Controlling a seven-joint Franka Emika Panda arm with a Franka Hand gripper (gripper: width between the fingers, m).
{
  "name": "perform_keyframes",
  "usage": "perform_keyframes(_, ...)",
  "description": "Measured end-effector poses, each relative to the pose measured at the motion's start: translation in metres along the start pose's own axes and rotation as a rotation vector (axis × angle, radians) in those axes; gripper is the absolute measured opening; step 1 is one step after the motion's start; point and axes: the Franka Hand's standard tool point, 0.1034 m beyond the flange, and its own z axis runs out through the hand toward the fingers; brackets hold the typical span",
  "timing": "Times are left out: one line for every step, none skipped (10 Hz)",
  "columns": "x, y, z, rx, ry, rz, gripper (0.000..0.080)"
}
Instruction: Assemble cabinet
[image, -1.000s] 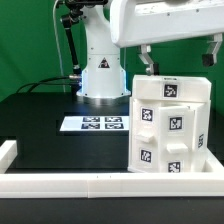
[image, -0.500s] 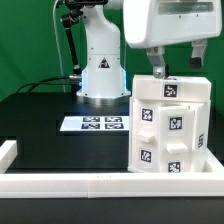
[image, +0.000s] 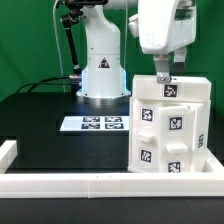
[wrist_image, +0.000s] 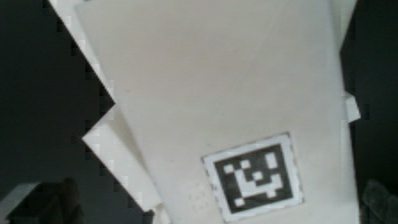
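White cabinet (image: 170, 125) upright on table, several black-and-white tags, tool (image: 166, 70) above

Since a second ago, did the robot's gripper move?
Yes. The gripper turned and shifted toward the exterior view's left, drawing in above the cabinet, which stayed put beside the marker board.

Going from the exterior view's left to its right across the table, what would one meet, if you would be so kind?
The raised end of the white border rail → the marker board → the cabinet, with the gripper just above its top.
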Motion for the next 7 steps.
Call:
perform_keyframes(-0.001, -0.001, 0.004, 0.002, -0.002, -0.01, 0.0798)
perform_keyframes(-0.002, -0.003, 0.01, -0.002, -0.001, 0.0, 0.0798)
perform_keyframes(-0.004, -0.005, 0.016, -0.004, -0.002, 0.001, 0.0798)
perform_keyframes(-0.006, -0.007, 0.019, -0.006, -0.002, 0.002, 0.0798)
perform_keyframes(-0.004, -0.006, 0.018, -0.011, 0.001, 0.015, 0.0798)
perform_keyframes(0.001, -0.003, 0.014, -0.02, 0.008, 0.027, 0.0676)
perform_keyframes(0.001, -0.003, 0.014, -0.021, 0.008, 0.03, 0.0676)
